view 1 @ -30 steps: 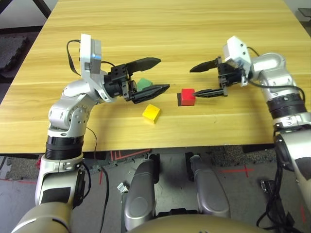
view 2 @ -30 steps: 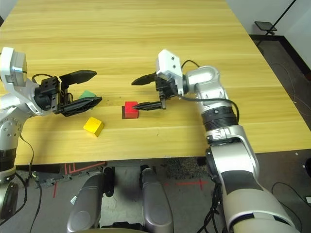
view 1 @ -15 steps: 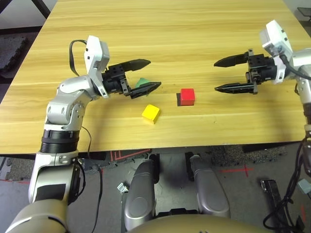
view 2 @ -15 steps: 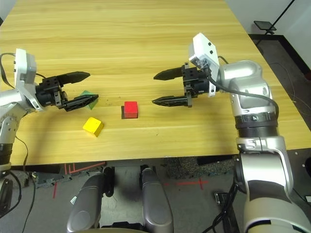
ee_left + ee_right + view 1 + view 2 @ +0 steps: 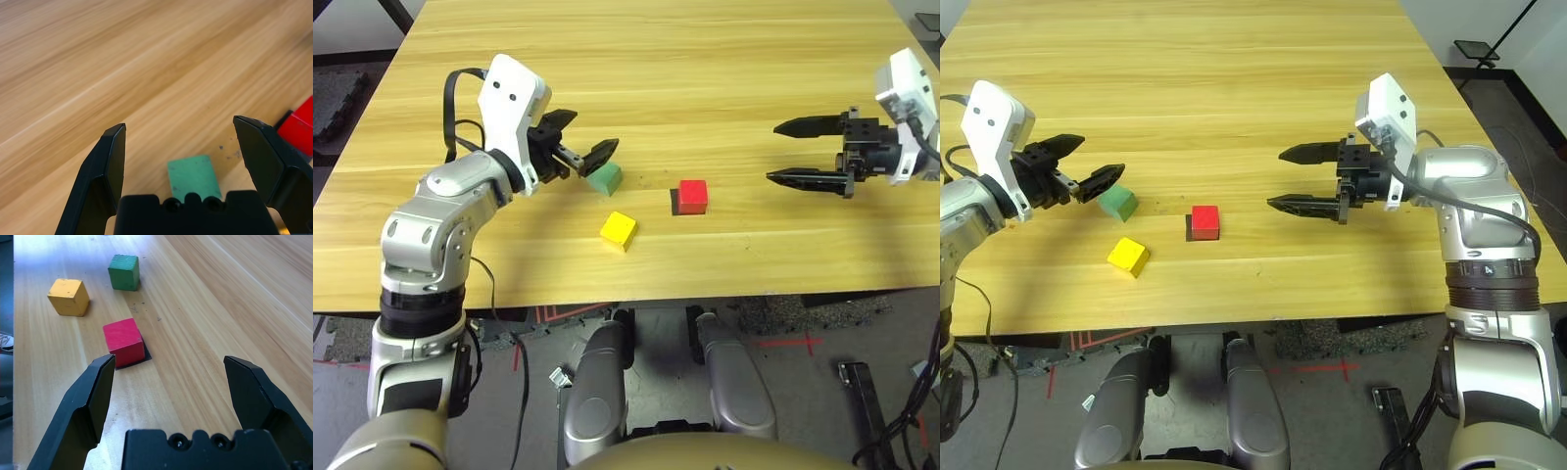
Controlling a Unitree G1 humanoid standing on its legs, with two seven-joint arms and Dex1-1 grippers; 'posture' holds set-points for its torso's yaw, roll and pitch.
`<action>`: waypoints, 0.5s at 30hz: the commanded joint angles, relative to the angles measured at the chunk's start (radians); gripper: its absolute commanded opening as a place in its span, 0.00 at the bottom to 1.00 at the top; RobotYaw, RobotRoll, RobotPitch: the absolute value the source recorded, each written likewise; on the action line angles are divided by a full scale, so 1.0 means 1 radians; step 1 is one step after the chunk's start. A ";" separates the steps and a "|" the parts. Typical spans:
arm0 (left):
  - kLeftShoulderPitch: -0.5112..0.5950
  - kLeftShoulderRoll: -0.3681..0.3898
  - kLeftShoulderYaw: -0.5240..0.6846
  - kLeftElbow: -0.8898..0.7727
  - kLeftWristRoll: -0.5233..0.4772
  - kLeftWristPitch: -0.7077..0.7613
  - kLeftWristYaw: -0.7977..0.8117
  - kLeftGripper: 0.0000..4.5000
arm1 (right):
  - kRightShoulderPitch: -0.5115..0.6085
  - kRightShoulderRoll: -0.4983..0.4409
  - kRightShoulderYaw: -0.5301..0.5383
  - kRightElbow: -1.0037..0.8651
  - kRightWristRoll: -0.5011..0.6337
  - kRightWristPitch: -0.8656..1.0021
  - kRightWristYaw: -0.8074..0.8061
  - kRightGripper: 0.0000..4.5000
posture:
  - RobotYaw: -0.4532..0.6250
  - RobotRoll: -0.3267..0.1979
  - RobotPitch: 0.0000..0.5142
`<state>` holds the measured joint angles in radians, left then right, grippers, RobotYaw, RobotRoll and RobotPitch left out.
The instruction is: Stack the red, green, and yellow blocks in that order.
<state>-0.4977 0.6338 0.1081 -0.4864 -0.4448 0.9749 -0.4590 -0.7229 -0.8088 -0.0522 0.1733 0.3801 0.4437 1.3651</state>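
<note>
Your three blocks sit apart on the table (image 5: pixel 724 59), none stacked. The red block (image 5: pixel 693 195) rests on a flat black patch (image 5: pixel 674 202) near the table's middle. The green block (image 5: pixel 604 178) lies to its left and slightly farther off; the yellow block (image 5: pixel 619 230) lies nearer than both, between them in left-right terms.

Left gripper (image 5: pixel 582 145) — fingers spread apart, nothing between them. It hangs just above and left of the green block, tips pointing right toward it. In the left wrist view the green block (image 5: pixel 191 177) shows low between the two fingers (image 5: pixel 110 161), not touched.

Right gripper (image 5: pixel 1285 179) — fingers also wide apart, empty. You have it well to the right of the red block, pointing left at it, clear of the table surface. In the right wrist view the red block (image 5: pixel 123 339) lies ahead of the fingertips.
</note>
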 commanded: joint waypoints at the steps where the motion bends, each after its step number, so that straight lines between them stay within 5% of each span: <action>1: 0.048 -0.015 -0.028 -0.039 -0.021 0.062 0.012 1.00 | 0.008 0.005 -0.001 0.010 0.009 -0.021 -0.007 0.99 | 0.70 0.84 0.57; 15: 0.066 -0.022 -0.075 0.029 0.051 0.061 0.064 1.00 | 0.017 0.017 -0.004 0.014 0.016 -0.046 -0.017 0.99 | 0.69 0.87 0.52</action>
<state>-0.4503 0.6064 0.0561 -0.4724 -0.4059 1.0473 -0.3925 -0.7211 -0.7887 -0.0512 0.1965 0.3802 0.4073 1.3450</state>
